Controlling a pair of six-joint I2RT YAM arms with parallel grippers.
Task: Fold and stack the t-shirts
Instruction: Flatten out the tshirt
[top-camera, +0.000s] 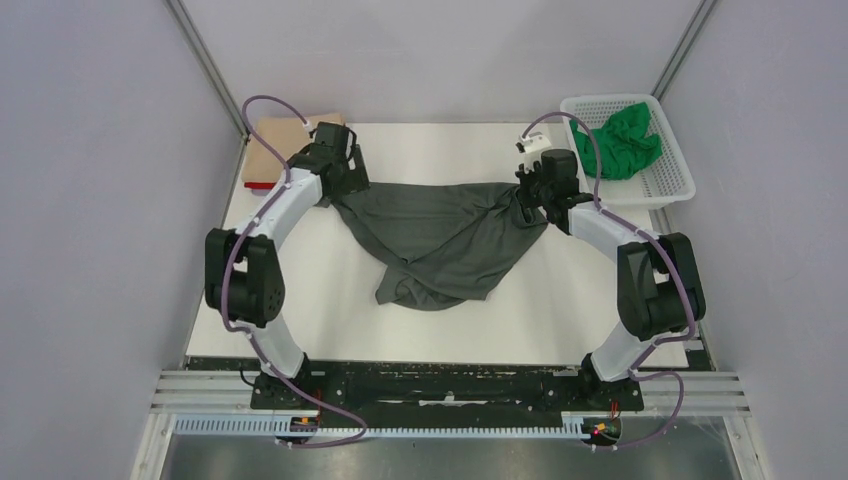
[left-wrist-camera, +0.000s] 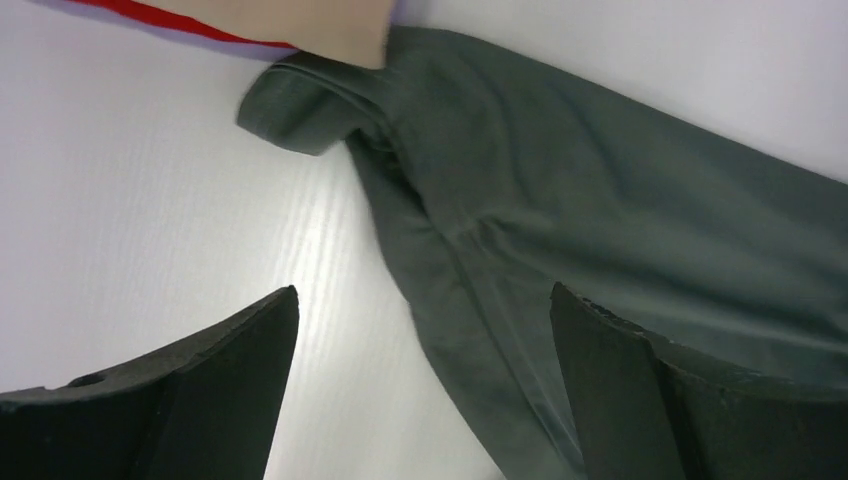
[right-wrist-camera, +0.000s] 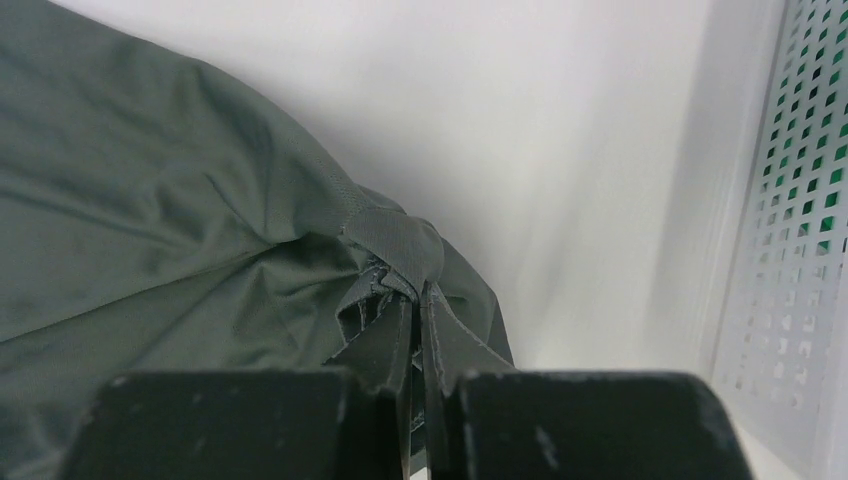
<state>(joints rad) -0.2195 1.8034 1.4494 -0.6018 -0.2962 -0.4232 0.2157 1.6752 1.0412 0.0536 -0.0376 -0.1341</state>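
The crumpled dark grey cloth t-shirt (top-camera: 440, 245) lies across the middle of the white table (top-camera: 300, 330); the left gripper (left-wrist-camera: 422, 300) gapes wide over its left end, grasping nothing; the right gripper (right-wrist-camera: 418, 300) is clenched on its right edge.

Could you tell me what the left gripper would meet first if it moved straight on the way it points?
Most likely the grey shirt: its edge lies right between the open fingers of the left gripper. Depth is unclear, so it could land on the table just beside the cloth instead.
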